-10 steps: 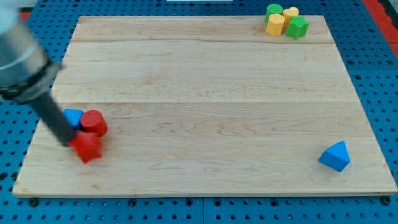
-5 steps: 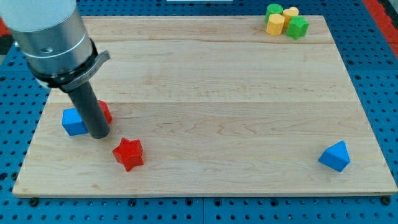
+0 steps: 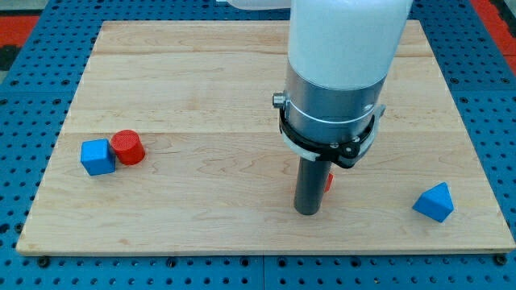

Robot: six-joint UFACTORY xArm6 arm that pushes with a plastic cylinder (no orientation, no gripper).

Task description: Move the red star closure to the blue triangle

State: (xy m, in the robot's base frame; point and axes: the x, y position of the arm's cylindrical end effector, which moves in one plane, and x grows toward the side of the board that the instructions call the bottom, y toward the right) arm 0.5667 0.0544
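The red star (image 3: 328, 181) is almost fully hidden behind my rod; only a red sliver shows at its right side, right of the board's middle near the view's bottom. My tip (image 3: 307, 211) rests on the board, touching or just left of the star. The blue triangle (image 3: 434, 202) lies at the view's bottom right, well to the right of the star and tip.
A blue cube (image 3: 97, 157) and a red cylinder (image 3: 127, 147) sit together at the view's left. The wooden board (image 3: 201, 89) lies on a blue pegboard. The arm's white and grey body hides the board's top right area.
The red star has slid far to the right, from bottom left to right of the middle. My rod moved right with it and the arm's body now hides the top-right blocks.
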